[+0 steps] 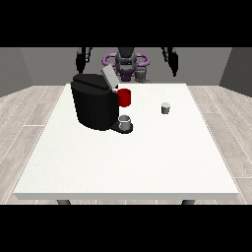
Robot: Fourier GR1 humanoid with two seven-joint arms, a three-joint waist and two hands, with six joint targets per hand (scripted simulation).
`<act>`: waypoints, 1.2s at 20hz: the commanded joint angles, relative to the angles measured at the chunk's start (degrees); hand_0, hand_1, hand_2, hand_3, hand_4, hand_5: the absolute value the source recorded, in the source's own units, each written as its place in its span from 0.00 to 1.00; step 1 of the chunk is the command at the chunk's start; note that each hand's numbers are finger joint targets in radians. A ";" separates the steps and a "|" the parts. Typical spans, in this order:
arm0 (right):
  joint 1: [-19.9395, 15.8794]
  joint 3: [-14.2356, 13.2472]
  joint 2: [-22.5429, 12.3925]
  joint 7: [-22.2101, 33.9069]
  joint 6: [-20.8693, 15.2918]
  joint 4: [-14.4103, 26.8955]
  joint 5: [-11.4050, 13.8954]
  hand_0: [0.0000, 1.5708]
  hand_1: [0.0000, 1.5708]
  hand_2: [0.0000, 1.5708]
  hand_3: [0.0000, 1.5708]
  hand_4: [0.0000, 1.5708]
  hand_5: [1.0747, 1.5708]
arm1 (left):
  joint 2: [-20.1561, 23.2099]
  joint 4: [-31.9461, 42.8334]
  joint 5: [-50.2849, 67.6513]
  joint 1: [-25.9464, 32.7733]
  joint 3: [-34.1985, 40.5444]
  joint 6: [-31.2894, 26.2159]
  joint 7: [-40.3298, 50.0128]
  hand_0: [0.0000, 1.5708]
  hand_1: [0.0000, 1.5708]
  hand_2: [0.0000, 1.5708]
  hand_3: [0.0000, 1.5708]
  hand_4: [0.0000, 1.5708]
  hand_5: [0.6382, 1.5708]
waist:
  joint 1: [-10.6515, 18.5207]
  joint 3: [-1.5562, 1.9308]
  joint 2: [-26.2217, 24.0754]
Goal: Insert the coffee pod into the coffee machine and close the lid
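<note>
A humanoid robot stands behind a white table (147, 162) with both arms raised at the far edge, neither hand over the work. The hand at the view's left (82, 58) and the hand at the view's right (171, 58) hang apart from every object; whether their fingers are open or curled cannot be told from here.

The coffee pod (166, 108), a small grey cup with a pale top, stands upright on the table right of centre, its short axis vertical and its top facing up. It sits well apart from the black coffee machine (93, 106), which occupies the left half of the table. The machine's lid (109, 78) is tilted up and back, apparently left open so the pod can go in from above. The machine's red pod holder sits high on its front under the open lid, and a grey cup (125, 121) rests on the drip base at the near side.

The pod is untouched, so the task appears to be at its start, with the reach not yet begun.
</note>
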 commanded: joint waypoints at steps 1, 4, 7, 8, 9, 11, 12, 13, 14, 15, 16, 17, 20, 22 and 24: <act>-2.94 -1.42 0.34 1.37 0.38 2.64 -0.69 0.00 0.00 0.00 0.00 0.00 1.00 | 1.48 1.61 -0.54 -0.51 0.97 -3.20 -0.89 0.00 0.00 0.00 0.00 0.00 1.00 | -0.06 -0.30 -0.92; -1.26 -1.11 0.90 3.90 0.41 0.98 -2.02 0.00 0.00 0.00 0.00 0.00 1.00 | 5.19 2.81 -2.47 0.49 -0.60 -7.09 -5.00 0.00 0.00 0.00 0.00 0.00 1.00 | -1.11 -0.31 -1.14; -2.58 -3.50 0.90 1.87 -8.27 2.89 4.91 0.00 0.00 0.00 0.00 0.00 1.00 | 11.39 1.69 -4.58 -0.04 -1.85 -12.89 -10.32 0.00 0.00 0.00 0.00 0.00 1.00 | -0.31 -0.35 0.68; -0.92 -0.03 3.06 1.91 -9.91 2.31 7.83 0.00 0.00 0.00 0.00 0.00 1.00 | 11.90 2.17 -4.80 -0.96 -1.14 -12.83 -10.51 0.00 0.00 0.00 0.00 0.00 1.00 | -0.95 -0.34 -0.18; -0.84 -0.70 1.81 -0.80 -8.20 1.08 6.80 0.00 0.00 0.00 0.00 0.00 1.00 | 13.49 6.12 -3.71 -2.88 2.83 -12.75 -12.78 0.00 0.00 0.00 0.00 0.00 1.00 | -3.82 -0.35 1.87; -2.83 -1.07 2.13 1.43 -9.31 1.68 7.21 0.00 0.00 0.00 0.00 0.00 1.00 | 13.83 7.84 -6.36 -3.21 2.03 -13.02 -15.54 0.00 0.00 0.00 0.00 0.00 1.00 | -2.97 -0.33 2.27; -1.73 -0.49 2.44 1.00 -9.24 2.40 7.67 0.00 0.00 0.00 0.00 0.00 1.00 | 13.89 7.87 -7.25 -3.37 1.23 -13.58 -13.29 0.00 0.00 0.00 0.00 0.00 1.00 | -3.12 -0.31 1.48; -3.55 -1.58 0.88 0.97 -7.56 3.18 6.66 0.00 0.00 0.00 0.00 0.00 1.00 | 14.73 8.63 -8.69 -5.27 1.81 -12.90 -13.45 0.00 0.00 0.00 0.00 0.00 1.00 | -3.34 -0.31 2.60; -3.03 0.50 2.81 -0.62 -9.19 3.97 8.66 0.00 0.00 0.00 0.00 0.00 1.00 | 14.52 8.66 -9.03 -8.06 1.54 -12.63 -9.47 0.00 0.00 0.00 0.00 0.00 1.00 | -4.45 -0.29 3.16; -5.37 -1.39 0.87 3.45 -7.41 2.19 6.50 0.00 0.00 0.00 0.00 0.00 1.00 | 15.86 10.20 -9.88 -7.65 1.64 -13.26 -7.54 0.00 0.00 0.00 0.00 0.00 1.00 | -4.80 -0.30 3.19; -2.02 -0.24 1.06 0.12 -7.02 2.33 7.32 0.00 0.00 0.00 0.00 0.00 1.00 | 18.57 11.74 -8.82 -7.70 3.55 -15.84 -8.74 0.00 0.00 0.00 0.00 0.00 1.00 | -5.68 -0.30 2.79; -6.15 3.59 4.03 2.75 -9.22 1.03 10.08 0.00 0.00 0.00 0.00 0.00 1.00 | 18.16 13.54 -10.06 -13.71 3.95 -13.54 -5.85 0.00 0.00 0.00 0.00 0.00 1.00 | -8.08 -0.32 6.23; -4.55 4.80 4.15 -0.49 -8.15 0.90 10.24 0.00 0.00 0.00 0.00 0.00 1.00 | 21.57 19.31 -10.66 -16.33 6.42 -15.56 -7.65 0.00 0.00 0.00 0.00 0.00 1.00 | -10.37 -0.32 8.24; -11.01 0.76 3.12 1.39 -7.33 2.92 7.08 0.00 0.00 0.00 0.00 0.00 1.00 | 20.32 20.45 -12.66 -19.53 5.17 -14.52 -7.63 0.00 0.00 0.00 0.00 0.00 1.00 | -9.25 -0.31 11.08; -8.38 3.74 5.68 1.54 -7.82 1.93 7.70 0.00 0.00 0.00 0.00 0.00 1.00 | 22.63 23.25 -14.48 -20.04 5.02 -15.76 -6.82 0.00 0.00 0.00 0.00 0.00 1.00 | -11.04 -0.32 10.85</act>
